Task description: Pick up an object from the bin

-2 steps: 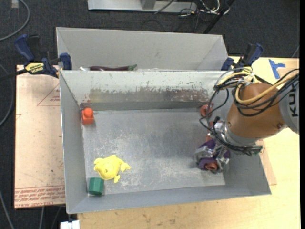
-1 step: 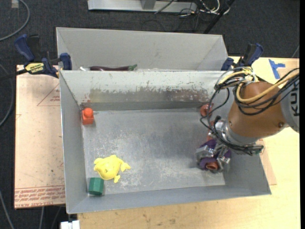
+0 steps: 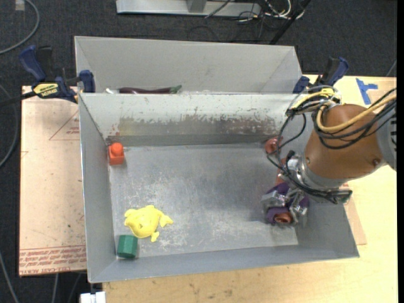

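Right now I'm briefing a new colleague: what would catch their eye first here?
The arm's orange cover at the right of the bin, with the gripper low over a purple thing. Then the yellow toy and green block lower left, plus an orange piece far left.

From where I stand, the one camera hangs high over the grey metal bin point(image 3: 208, 188) and looks almost straight down. It is tipped a little toward the far side, so the far wall point(image 3: 189, 122) shows its whole inner face while the near wall point(image 3: 202, 262) is squeezed to a narrow band. It sits far enough back to take in the whole bin, the desk point(image 3: 379, 264) along its right and near sides and a strip of dark floor point(image 3: 63, 11) beyond, with the arm point(image 3: 344, 147) coming into the frame from the right edge.
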Available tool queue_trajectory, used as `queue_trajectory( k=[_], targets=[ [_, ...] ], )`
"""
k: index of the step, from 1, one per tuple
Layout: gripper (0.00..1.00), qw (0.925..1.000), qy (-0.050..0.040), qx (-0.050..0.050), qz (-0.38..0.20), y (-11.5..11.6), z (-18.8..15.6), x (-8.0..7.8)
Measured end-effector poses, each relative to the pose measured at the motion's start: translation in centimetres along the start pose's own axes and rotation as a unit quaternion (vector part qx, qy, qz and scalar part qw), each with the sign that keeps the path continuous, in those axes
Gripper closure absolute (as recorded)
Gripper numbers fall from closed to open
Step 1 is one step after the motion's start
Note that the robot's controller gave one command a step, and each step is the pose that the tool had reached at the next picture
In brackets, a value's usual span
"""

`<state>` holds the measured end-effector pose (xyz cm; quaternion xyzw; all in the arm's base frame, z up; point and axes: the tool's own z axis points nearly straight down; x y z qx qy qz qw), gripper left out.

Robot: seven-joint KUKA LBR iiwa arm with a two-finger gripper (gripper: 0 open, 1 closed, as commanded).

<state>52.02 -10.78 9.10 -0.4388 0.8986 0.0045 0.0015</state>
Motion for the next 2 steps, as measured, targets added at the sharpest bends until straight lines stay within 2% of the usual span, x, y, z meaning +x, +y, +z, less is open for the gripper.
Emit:
queue_trajectory(
  k=[2],
  targets=[
    [1.00, 1.0000, -0.0020, 0.004, 0.001, -0.2, -2.9, -0.1]
  ],
)
